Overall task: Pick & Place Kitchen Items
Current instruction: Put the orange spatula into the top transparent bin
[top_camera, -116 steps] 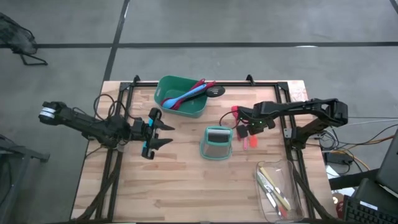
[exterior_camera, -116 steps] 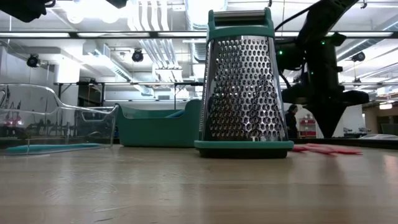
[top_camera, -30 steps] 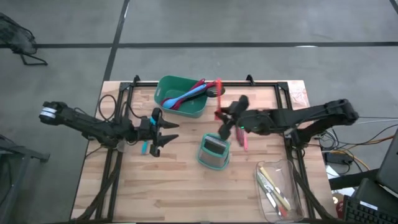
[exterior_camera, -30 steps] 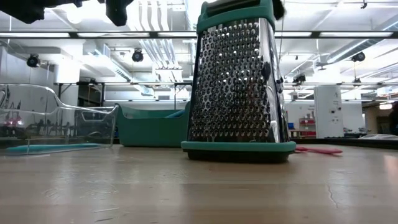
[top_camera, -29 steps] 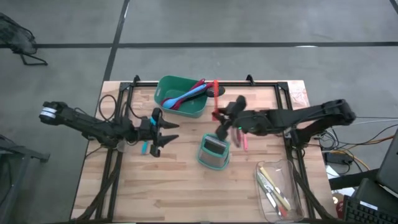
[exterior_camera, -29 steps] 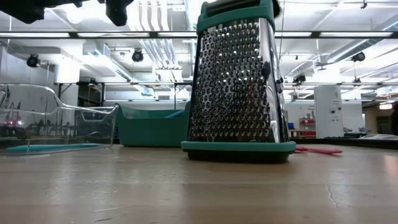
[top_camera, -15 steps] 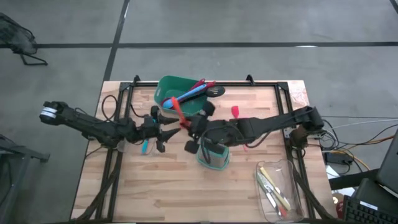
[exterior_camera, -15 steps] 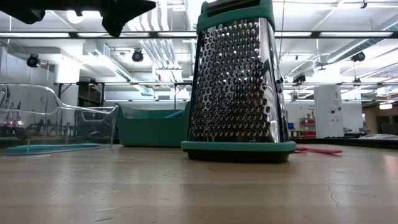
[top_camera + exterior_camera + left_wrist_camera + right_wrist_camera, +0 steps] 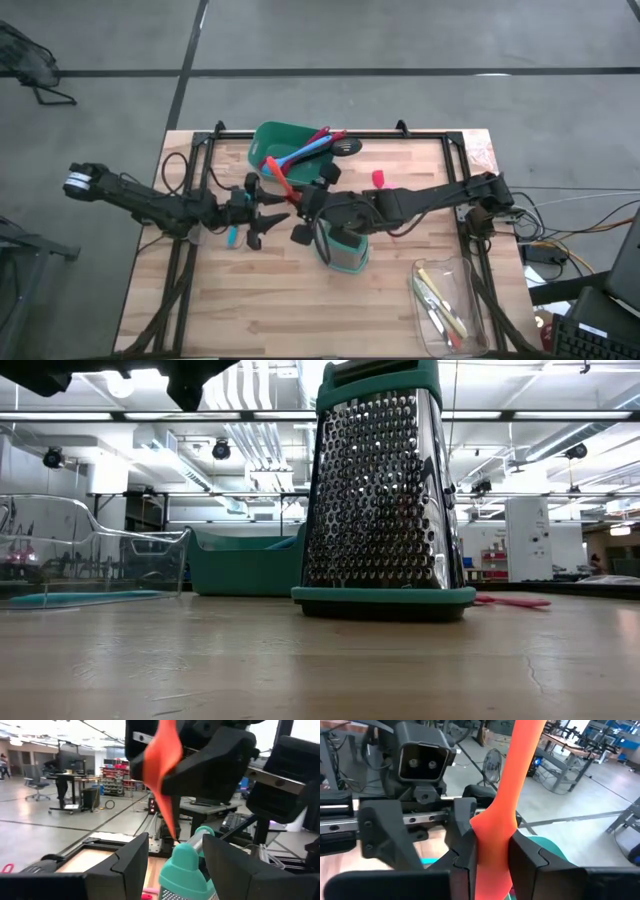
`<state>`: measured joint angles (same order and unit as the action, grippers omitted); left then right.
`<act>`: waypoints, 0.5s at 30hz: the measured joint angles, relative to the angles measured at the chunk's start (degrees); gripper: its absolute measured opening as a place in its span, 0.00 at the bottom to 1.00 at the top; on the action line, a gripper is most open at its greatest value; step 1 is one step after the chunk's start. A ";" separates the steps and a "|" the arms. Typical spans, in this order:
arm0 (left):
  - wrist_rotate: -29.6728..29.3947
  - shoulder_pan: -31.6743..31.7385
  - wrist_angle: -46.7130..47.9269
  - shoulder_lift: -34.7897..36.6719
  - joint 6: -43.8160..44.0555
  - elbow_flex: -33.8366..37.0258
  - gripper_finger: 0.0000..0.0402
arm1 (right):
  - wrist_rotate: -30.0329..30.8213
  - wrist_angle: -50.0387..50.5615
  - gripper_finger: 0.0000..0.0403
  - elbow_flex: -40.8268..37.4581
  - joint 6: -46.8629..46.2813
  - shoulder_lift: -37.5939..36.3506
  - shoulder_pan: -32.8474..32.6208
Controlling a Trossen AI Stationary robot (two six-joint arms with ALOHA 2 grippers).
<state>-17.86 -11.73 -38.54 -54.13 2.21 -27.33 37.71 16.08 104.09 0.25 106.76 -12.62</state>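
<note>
My right gripper (image 9: 300, 203) reaches across the table's middle and is shut on an orange spatula (image 9: 279, 179). The spatula also shows in the left wrist view (image 9: 162, 770) and the right wrist view (image 9: 512, 780). My left gripper (image 9: 264, 216) is open just to the left of the right gripper. Its fingers (image 9: 132, 865) stand apart and touch nothing. The green tub (image 9: 290, 152) at the far middle holds a blue spoon (image 9: 300, 153), a red spoon and a black slotted spoon (image 9: 347, 146). A small red utensil (image 9: 378, 179) lies on the table. My right gripper pinches the orange spatula between its two fingers (image 9: 465, 850), at the spatula's lower part (image 9: 492, 842). The spatula sticks out past the fingers, slanting toward the table's far left, and is lifted clear of the table.
A teal-and-steel box grater (image 9: 345, 245) stands upright just under the right arm; it fills the low view (image 9: 380, 490). A clear tray (image 9: 447, 300) with pale-handled tools lies at the near right. A pink utensil (image 9: 510, 600) lies beyond the grater.
My right gripper has gone toward the table's left with the orange spatula, passing over the grater and ending next to my left gripper. The spatula has turned from pointing at the far edge to slanting far-left, and has been lifted off the table.
</note>
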 joint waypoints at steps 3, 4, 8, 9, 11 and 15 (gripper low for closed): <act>1.97 0.00 0.00 0.00 0.49 -0.12 0.48 | -0.01 -0.16 0.18 -0.07 -0.04 0.04 0.22; 2.24 0.00 0.01 0.00 0.54 -0.18 0.48 | -0.21 -0.28 0.18 -0.16 -0.10 0.06 0.22; 2.27 0.00 0.00 0.00 1.45 -0.28 0.48 | -1.18 -1.80 0.18 -0.90 -0.43 0.69 0.28; 2.27 0.00 0.02 0.00 1.45 -0.28 0.48 | -1.53 -1.89 0.18 -1.00 -0.51 0.90 0.33; 2.20 0.00 -0.02 -0.08 1.34 -0.28 0.48 | -1.75 -2.28 0.18 -1.03 -0.79 1.57 0.32; 2.18 0.00 0.12 -0.11 1.32 -0.28 0.47 | -1.79 -3.86 0.18 -1.03 -0.70 2.77 0.26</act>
<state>-15.68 -11.73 -38.42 -54.24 3.53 -27.62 35.92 12.21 103.07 -0.45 109.52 -12.36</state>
